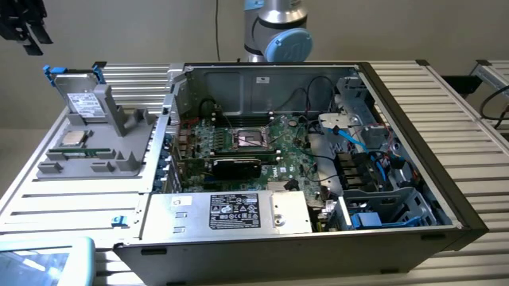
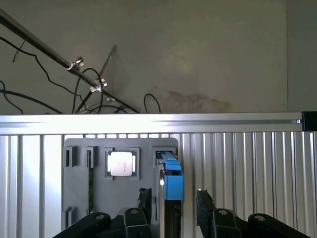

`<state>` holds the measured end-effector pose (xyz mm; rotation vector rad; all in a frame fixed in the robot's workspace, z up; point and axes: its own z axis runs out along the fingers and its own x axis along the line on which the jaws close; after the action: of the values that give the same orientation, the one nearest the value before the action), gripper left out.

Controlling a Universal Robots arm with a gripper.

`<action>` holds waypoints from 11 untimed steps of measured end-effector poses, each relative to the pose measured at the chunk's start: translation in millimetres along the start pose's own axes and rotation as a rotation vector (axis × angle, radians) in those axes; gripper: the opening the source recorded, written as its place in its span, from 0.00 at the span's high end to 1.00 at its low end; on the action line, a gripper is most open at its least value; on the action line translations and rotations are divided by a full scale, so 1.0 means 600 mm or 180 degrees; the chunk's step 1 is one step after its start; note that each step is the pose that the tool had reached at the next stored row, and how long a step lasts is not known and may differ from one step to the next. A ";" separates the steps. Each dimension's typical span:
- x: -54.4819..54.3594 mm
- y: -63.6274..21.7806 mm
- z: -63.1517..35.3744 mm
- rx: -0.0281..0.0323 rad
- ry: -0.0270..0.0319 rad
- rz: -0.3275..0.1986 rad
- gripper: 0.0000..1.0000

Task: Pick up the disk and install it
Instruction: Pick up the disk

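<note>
The disk (image 1: 82, 102) stands upright in a slot at the far end of a grey fixture (image 1: 104, 156), on the exterior view's left. It is silver-grey with a white label, and its blue frame tabs stick up at both top corners. My gripper (image 1: 27, 33) hangs above and beyond it at the exterior view's upper left, not touching it. In the wrist view the disk (image 2: 162, 196) appears edge-on with its blue tab. My gripper (image 2: 176, 207) is open, its black fingers (image 2: 145, 201) spread to either side of that edge and holding nothing.
A small square processor chip (image 1: 73, 138) lies in the fixture. The open computer case (image 1: 445, 179) fills the middle, with a grey metal box (image 1: 183, 214) bearing a black label at its front and a blue-railed bay (image 1: 382, 208) at the exterior view's lower right. The ribbed metal table (image 1: 71, 196) lies beneath.
</note>
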<state>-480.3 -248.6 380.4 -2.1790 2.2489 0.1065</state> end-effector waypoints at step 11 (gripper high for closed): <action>-0.003 -0.012 0.028 -0.0006 0.0011 -0.0038 0.43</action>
<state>-474.0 -246.4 363.5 -2.1949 2.2379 0.1050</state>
